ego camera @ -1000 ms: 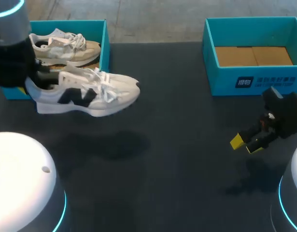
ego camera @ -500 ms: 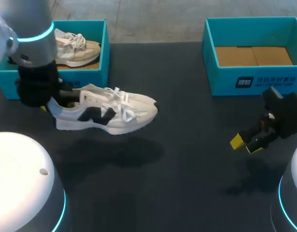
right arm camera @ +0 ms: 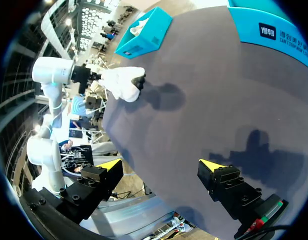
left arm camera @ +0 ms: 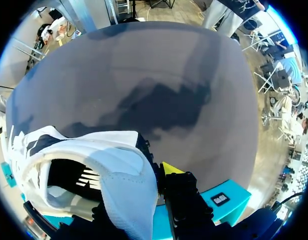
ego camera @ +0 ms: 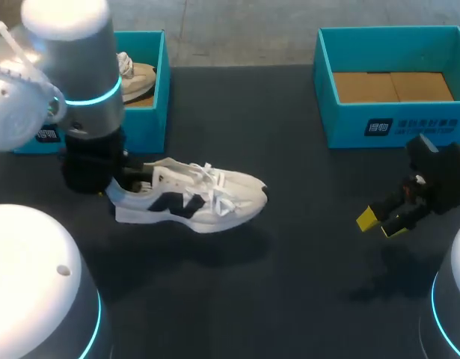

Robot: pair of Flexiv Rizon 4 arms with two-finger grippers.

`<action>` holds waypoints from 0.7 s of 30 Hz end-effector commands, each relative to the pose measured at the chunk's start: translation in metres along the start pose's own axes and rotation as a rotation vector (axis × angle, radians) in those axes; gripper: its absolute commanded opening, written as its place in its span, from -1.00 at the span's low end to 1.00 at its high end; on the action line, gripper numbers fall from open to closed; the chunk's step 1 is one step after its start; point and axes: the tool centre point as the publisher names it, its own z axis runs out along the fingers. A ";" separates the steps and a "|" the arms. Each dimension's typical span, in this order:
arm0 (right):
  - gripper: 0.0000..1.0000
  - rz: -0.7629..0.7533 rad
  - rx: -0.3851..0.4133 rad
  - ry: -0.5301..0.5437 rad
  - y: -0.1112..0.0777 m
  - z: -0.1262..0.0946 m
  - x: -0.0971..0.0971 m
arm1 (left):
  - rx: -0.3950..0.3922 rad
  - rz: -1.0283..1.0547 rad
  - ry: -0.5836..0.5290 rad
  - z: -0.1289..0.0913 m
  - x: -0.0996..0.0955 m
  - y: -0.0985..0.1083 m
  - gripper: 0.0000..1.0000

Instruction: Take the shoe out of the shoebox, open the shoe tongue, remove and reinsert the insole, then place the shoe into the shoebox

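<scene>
A white shoe [ego camera: 191,197] with a black side mark and loose laces hangs a little above the dark table, toe pointing right. My left gripper [ego camera: 116,187] is shut on its heel collar. In the left wrist view the heel [left arm camera: 124,181] sits between the fingers, with one yellow fingertip [left arm camera: 169,168] outside the shoe and the other hidden inside it. The left shoebox [ego camera: 149,127] stands behind my left arm and holds a second, beige shoe [ego camera: 137,77]. My right gripper [ego camera: 382,220] hovers open at the right and holds nothing; its wrist view shows the shoe [right arm camera: 124,83] far ahead.
A second teal shoebox [ego camera: 394,123] with a bare cardboard floor stands at the back right. Dark tabletop [ego camera: 304,247] stretches between the shoe and my right gripper. The shoe's shadow lies just below it.
My left arm has carried the shoe away from the left shoebox, rightward and toward the front, and lower over the table. The right arm has not moved.
</scene>
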 end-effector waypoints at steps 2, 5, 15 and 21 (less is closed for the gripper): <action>1.00 0.001 0.000 -0.002 -0.001 0.000 0.000 | 0.004 0.008 0.005 0.006 -0.016 0.001 -1.00; 1.00 0.001 0.000 -0.002 -0.001 0.000 0.000 | 0.010 0.021 -0.002 0.007 -0.024 -0.002 -1.00; 1.00 0.001 0.000 -0.002 -0.001 0.000 0.000 | 0.027 0.055 0.033 0.012 -0.032 -0.005 -1.00; 1.00 0.001 0.000 -0.002 -0.001 0.000 0.000 | 0.027 0.055 0.033 0.012 -0.032 -0.005 -1.00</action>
